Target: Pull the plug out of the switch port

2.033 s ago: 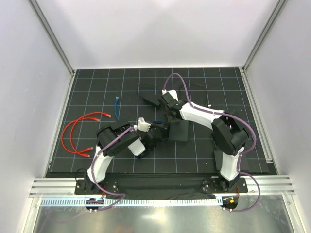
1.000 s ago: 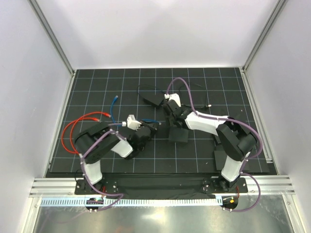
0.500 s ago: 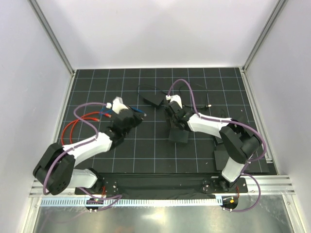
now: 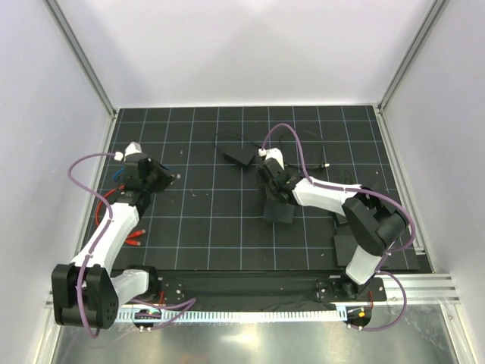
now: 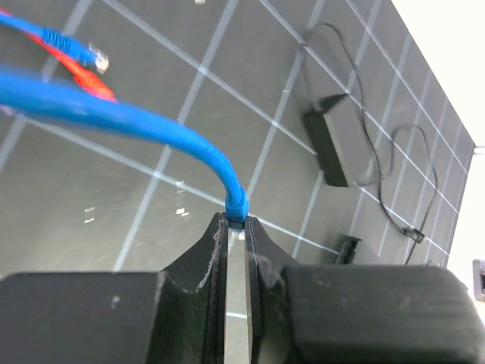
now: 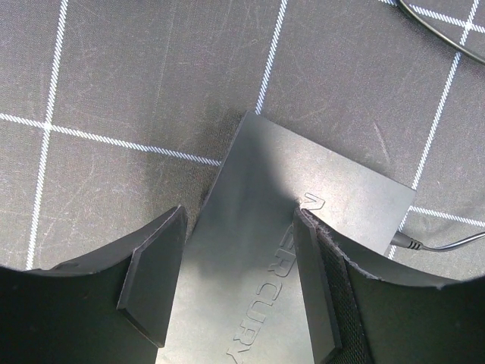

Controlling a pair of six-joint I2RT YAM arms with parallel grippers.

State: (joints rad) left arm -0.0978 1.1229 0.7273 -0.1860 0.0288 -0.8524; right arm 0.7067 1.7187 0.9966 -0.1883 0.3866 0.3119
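The switch (image 4: pixel 279 211) is a flat matte-black box at mid-table; in the right wrist view (image 6: pixel 265 189) its top bears raised lettering. My right gripper (image 4: pixel 274 189) is open, its fingers (image 6: pixel 155 273) set either side over the switch top, gripper centre (image 6: pixel 239 220). My left gripper (image 4: pixel 168 178) is far left of the switch and shut on the blue cable's plug (image 5: pixel 236 206), gripper centre (image 5: pixel 236 221). The blue cable (image 5: pixel 114 114) trails up-left from the jaws. The plug is apart from the switch.
A thin black cord (image 6: pixel 443 244) enters the switch's right end. The power brick (image 4: pixel 241 156) with its cord lies behind the switch, also in the left wrist view (image 5: pixel 330 148). Red cables (image 4: pixel 114 220) lie at the far left. A flat black plate (image 4: pixel 345 244) lies by the right arm.
My left arm has swung from beside the switch to the far left, carrying the blue plug and cable away from it. The right gripper has stayed over the switch.
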